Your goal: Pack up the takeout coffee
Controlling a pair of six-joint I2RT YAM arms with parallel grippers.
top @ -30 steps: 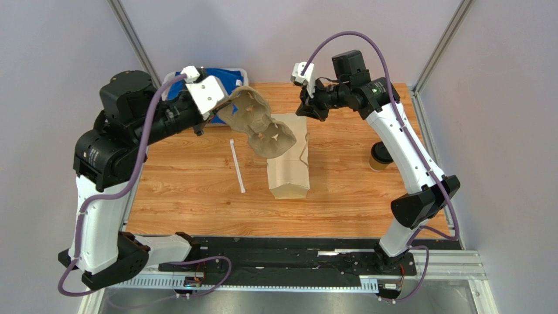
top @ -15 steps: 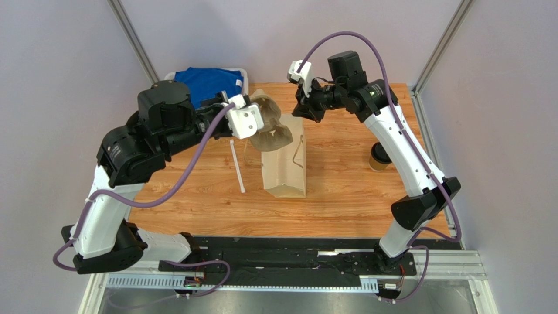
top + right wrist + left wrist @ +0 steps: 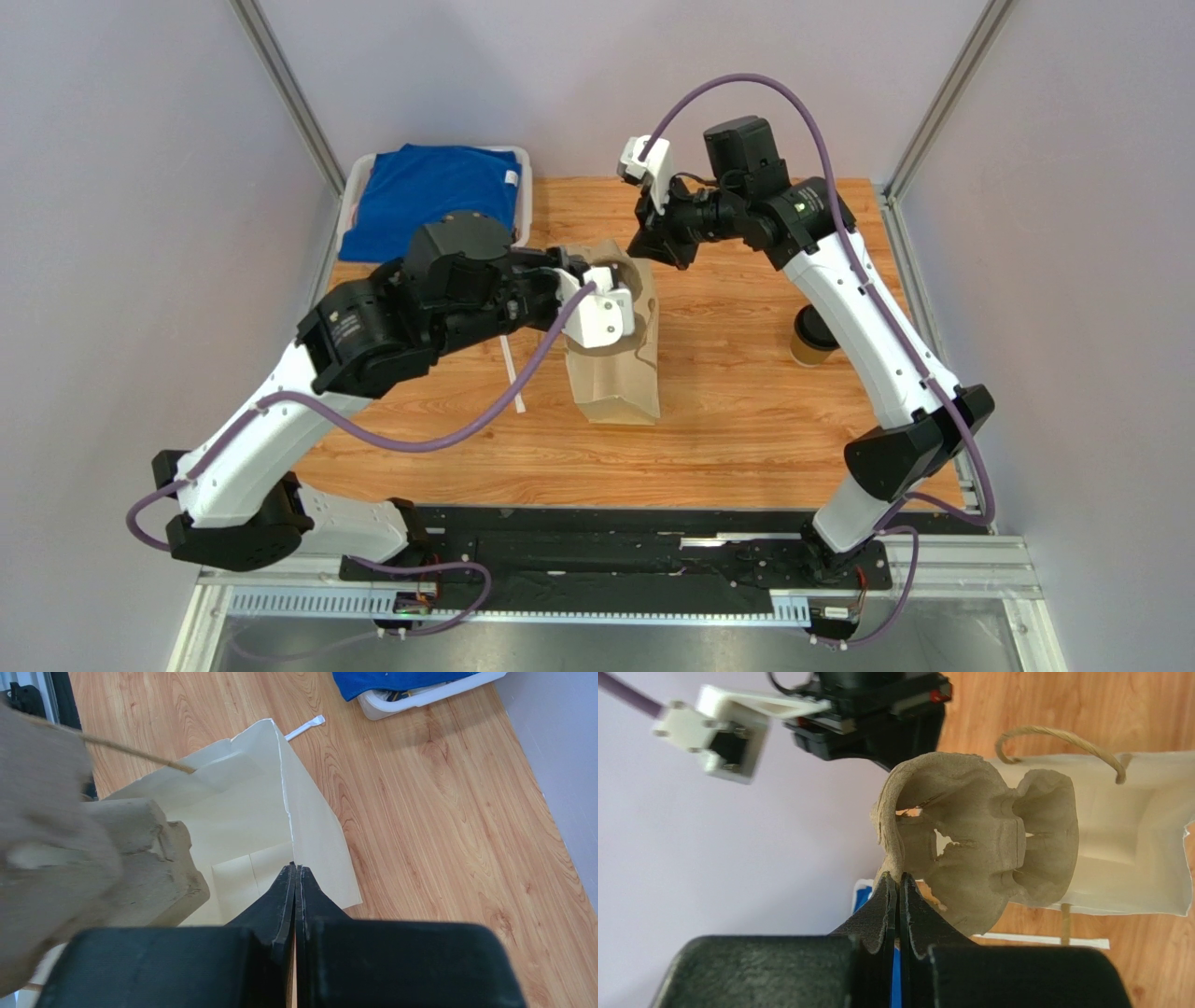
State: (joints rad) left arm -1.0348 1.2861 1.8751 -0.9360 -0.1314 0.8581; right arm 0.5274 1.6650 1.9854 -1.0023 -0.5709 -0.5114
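Clamping pulp tray (image 3: pixel 990 847) in left gripper (image 3: pixel 898 882), bag rim (image 3: pixel 284 763) in right gripper (image 3: pixel 295 871); takeout coffee (image 3: pixel 808 340) mid-right likely light, crushable, so grab below lid.

A lab test cell: grey walls (image 3: pixel 126 210), aluminium posts (image 3: pixel 286 84)

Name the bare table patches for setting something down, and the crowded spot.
Bare: between paper bag and coffee cup; the near strip before the bag. Crowded: the bag's mouth, where left hand, right hand and tray meet.

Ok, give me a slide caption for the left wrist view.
Left claw holds the pulp cup tray by its rim at the open paper bag.
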